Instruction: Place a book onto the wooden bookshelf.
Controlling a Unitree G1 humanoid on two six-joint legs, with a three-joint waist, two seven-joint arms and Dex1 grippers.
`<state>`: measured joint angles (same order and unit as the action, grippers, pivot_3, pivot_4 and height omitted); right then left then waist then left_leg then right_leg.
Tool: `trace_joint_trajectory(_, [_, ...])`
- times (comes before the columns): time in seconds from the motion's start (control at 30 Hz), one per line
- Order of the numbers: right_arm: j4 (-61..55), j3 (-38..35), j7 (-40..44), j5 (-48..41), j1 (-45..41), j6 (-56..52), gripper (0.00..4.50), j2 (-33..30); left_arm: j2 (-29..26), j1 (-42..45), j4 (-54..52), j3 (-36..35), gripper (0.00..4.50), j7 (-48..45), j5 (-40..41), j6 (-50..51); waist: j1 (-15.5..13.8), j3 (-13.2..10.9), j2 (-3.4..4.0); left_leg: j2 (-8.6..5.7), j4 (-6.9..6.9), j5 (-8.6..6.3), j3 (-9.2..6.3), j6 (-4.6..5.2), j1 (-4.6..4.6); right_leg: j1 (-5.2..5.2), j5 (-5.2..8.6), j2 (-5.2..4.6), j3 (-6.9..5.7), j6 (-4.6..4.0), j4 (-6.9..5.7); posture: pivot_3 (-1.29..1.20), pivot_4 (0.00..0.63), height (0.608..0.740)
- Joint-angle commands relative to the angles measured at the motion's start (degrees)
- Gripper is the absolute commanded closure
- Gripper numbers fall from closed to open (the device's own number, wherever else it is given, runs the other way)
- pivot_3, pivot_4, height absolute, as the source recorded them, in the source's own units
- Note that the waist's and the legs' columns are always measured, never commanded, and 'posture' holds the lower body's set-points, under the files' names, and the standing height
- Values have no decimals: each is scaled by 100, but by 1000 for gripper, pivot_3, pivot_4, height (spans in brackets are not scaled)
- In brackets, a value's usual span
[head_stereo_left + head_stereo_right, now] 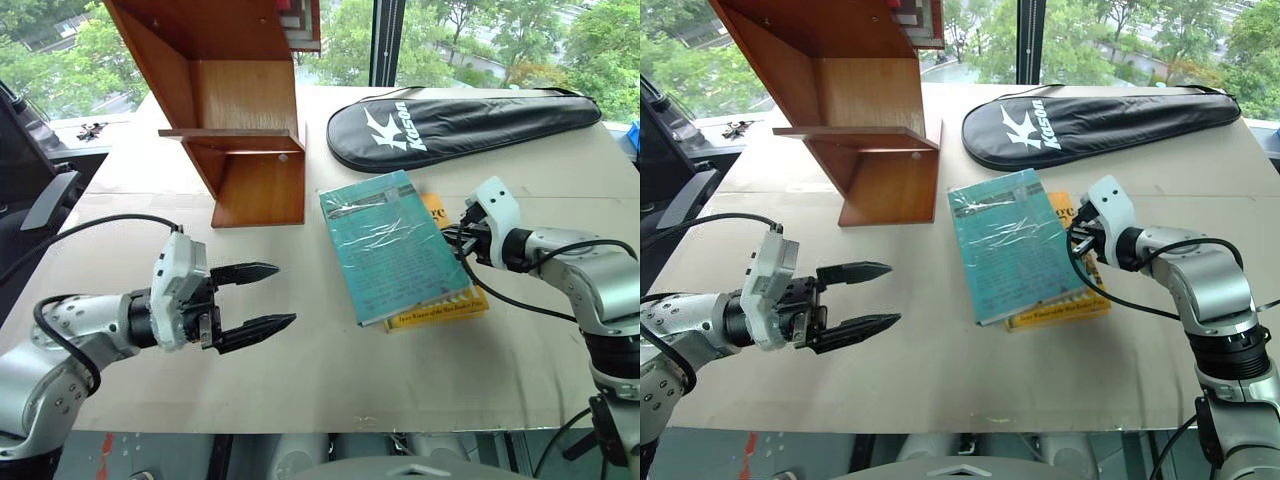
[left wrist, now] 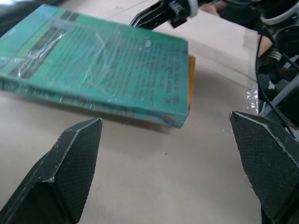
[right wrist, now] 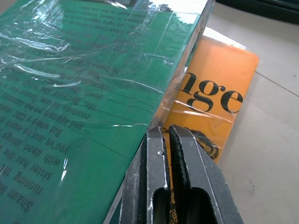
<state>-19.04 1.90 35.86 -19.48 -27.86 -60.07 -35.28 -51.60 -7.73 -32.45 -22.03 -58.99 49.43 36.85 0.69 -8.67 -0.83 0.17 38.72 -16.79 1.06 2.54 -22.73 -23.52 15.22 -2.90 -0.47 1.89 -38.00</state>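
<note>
**Teal book flat on the bench, both grippers empty**

The book (image 1: 392,245) lies flat at the centre right of the frame, its plastic-wrapped teal cover facing up. It rests on top of a yellow book (image 1: 441,300), which shows past its right and lower edges. The wooden bookshelf (image 1: 230,100) stands close beside it in the upper left of the frame, on the same bench (image 1: 330,380).

The right gripper (image 3: 167,140) sits at the right edge of the book – its fingers are pressed together with nothing between them, their tips just beside the teal cover's edge and over the yellow cover. Whether they touch either book cannot be told.

The left gripper (image 1: 262,297) hangs at the lower left of the frame, fingers (image 2: 70,172) spread wide and empty, pointing towards the book but well short of it.

A black racket case (image 1: 460,125) lies across the upper right of the frame, behind the books.
</note>
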Motion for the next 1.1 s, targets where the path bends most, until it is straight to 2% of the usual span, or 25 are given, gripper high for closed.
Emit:
trace_joint_trajectory(0.03, [-718, -1107, 716, -132, 1199, 1823, 4215, -383, 140, 358, 179, 37, 0, 1112, 781, 1078, -166, 1, 0, -1, 0, 0, -10, 1, -4, 2, 1, -1, -7, 1, 3, 0, 150, 740])
trace_joint_trajectory(0.1, [-1120, -2093, 1564, -941, 2157, 1991, 3559, -492, 213, 722, 503, 182, 0, 1453, 1407, 1714, -211, 1, 0, -4, 4, -2, -19, 4, -11, 10, 7, -3, -10, 13, 6, 0, 150, 740])
trace_joint_trajectory(0.23, [-1700, -3424, 2584, -1770, 3686, 2418, 1800, -649, 446, 1591, 1530, 443, 0, 2175, 2470, 2889, -204, 2, -2, -7, 17, -10, -30, 17, -7, 26, 7, -4, -11, 15, 5, 0, 150, 740])
trace_joint_trajectory(0.3, [-1931, -3835, 2756, -1986, 4045, 2704, 1063, -638, 547, 1951, 2002, 694, 0, 2471, 2502, 3349, -127, 2, -1, -7, 27, -17, -36, 29, 17, 49, 7, -2, -14, 15, -3, 0, 150, 740])
trace_joint_trajectory(0.33, [-2023, -3957, 2740, -2176, 4112, 2694, 559, -645, 612, 2106, 2272, 755, 0, 2604, 2587, 3577, -90, 1, -2, -5, 27, -19, -36, 32, 37, 66, 7, 4, -11, 14, -4, 0, 150, 740])
trace_joint_trajectory(0.4, [-2199, -4158, 2720, -2431, 4220, 2826, 49, -611, 815, 2408, 2788, 859, 0, 2823, 2721, 3943, 3, 0, -2, -3, 25, -20, -31, 34, 92, 117, 6, 9, -2, 13, -5, 0, 150, 740])
trace_joint_trajectory(0.47, [-2360, -4325, 2737, -2749, 4396, 2830, 49, -624, 1056, 2721, 3188, 980, 0, 2993, 2771, 4234, 19, 0, -3, 1, 25, -20, -33, 34, 118, 141, 7, 16, -2, 12, -4, 0, 150, 740])
trace_joint_trajectory(0.6, [-2754, -4325, 2424, -2925, 4626, 2952, 49, -595, 1756, 3497, 4296, 1092, 0, 3480, 2577, 4714, -75, 1, -6, -1, 40, -16, -48, 27, 107, 141, 6, 20, -12, 11, -8, 0, 150, 740])
trace_joint_trajectory(0.73, [-2998, -4265, 2090, -3099, 4736, 2978, 49, -605, 2382, 3803, 4880, 1012, 0, 3699, 2294, 4642, -123, 3, -8, -5, 47, -4, -47, 6, 100, 140, 5, 13, -11, 12, -5, 0, 150, 740])
trace_joint_trajectory(0.97, [-3360, -4092, 1665, -3048, 5096, 3144, 49, -514, 3662, 4353, 5856, 827, 0, 3881, 1703, 3907, -248, 6, -5, -11, 46, -2, -54, 1, 89, 139, 6, 1, -19, 12, 4, 0, 150, 740])
trace_joint_trajectory(1.03, [-3427, -4143, 1603, -3065, 5212, 3205, 0, -506, 3761, 4355, 6027, 703, 535, 3689, 1627, 3835, -242, 7, -6, -12, 46, -2, -53, 1, 89, 139, 6, 1, -18, 12, 4, 0, 150, 740])
trace_joint_trajectory(1.1, [-3446, -4156, 1540, -3077, 5279, 3258, 0, -504, 3784, 4346, 6187, 673, 1275, 3430, 1539, 3805, -188, 7, -5, -12, 44, -2, -52, 1, 91, 139, 6, 2, -17, 12, 3, 0, 150, 740])
